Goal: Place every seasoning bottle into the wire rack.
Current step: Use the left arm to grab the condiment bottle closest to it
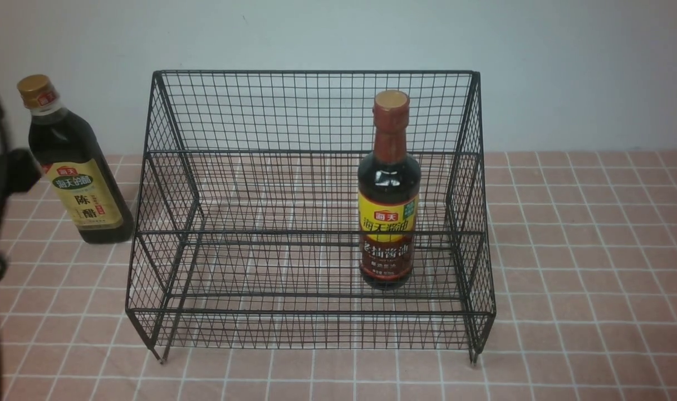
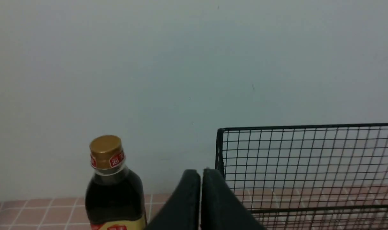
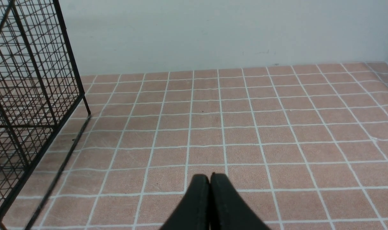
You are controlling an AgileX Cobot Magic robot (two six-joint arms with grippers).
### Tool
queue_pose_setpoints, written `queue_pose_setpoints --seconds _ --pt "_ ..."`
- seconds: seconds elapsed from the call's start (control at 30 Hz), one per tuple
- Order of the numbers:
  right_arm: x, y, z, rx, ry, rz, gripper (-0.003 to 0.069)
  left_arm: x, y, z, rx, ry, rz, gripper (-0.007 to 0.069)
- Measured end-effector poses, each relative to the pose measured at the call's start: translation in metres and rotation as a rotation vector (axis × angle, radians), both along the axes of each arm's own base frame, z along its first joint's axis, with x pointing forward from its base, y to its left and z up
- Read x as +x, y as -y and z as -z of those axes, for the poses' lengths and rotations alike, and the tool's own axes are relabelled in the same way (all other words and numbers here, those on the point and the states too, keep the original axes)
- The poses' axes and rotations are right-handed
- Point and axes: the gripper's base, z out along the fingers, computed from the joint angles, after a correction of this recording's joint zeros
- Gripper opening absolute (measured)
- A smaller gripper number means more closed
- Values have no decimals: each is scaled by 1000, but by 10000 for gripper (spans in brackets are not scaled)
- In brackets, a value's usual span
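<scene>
Left claw (image 2: 201, 179) was pinched fully closed with nothing in it. The squarish gold-cap bottle (image 1: 74, 167) stood ahead of it and off to one side, well clear of the tips. That bottle was upright on the tabletop (image 1: 583, 250), outside the wire rack (image 1: 316, 72) and just beside its left wall. The round bottle (image 1: 388, 195) was already inside, upright on the lower front step toward the right end.

Right claw (image 3: 210, 182) was closed and empty too, hanging over bare tile out past the rack's right side, with neither bottle near it.

Both bottles were glossy, full of dark liquid, with Chinese labels: tan on the squarish one, yellow and brown on the round one with its brown neck. The rack was thin black wire grid on short legs, and the tabletop was pink tile pattern with white lines.
</scene>
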Motion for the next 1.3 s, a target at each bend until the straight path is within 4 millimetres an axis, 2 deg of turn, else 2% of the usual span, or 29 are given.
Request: queue_pose_setpoints --seconds 0.03,0.07,0.13,0.2,0.23,0.33,0.43,0.6,0.77,0.9,0.93,1.0,1.03,1.07,1.17,1.3 --pt "0 0 0 0 0 0 -13 2 -1 -1 0 13 -6 -7" --pt "0 0 0 0 0 0 -13 12 -5 1 -1 34 -35 -7" --pt "0 0 0 0 0 0 -13 23 -20 3 -25 68 -115 -7" --pt "0 0 0 0 0 0 -13 29 -40 4 -50 102 -213 -7" --pt "0 0 0 0 0 0 -13 29 -41 4 -50 109 -221 -7" --pt "0 0 0 1 0 0 -13 35 -63 7 -50 150 -320 -3" --pt "0 0 0 1 0 0 -13 44 -67 10 -49 185 -327 -3" --pt "0 0 0 1 0 0 -13 80 -71 23 -23 133 -278 51" --pt "0 0 0 1 0 0 -13 103 -71 29 -5 102 -233 175" --pt "0 0 0 2 0 0 -13 119 -72 35 -12 80 -211 328" --pt "0 0 0 2 0 0 -13 127 -73 40 -27 67 -211 419" --pt "0 0 0 2 0 0 -13 136 -75 47 -37 47 -210 501" --pt "0 0 0 2 0 0 -13 136 -75 47 -37 49 -210 510" --pt "0 0 0 2 0 0 -13 142 -76 51 -38 38 -209 561" --pt "0 0 0 2 0 0 -13 157 -78 59 -32 17 -201 627" --pt "0 0 0 2 0 0 -13 168 -80 66 -17 0 -191 643"
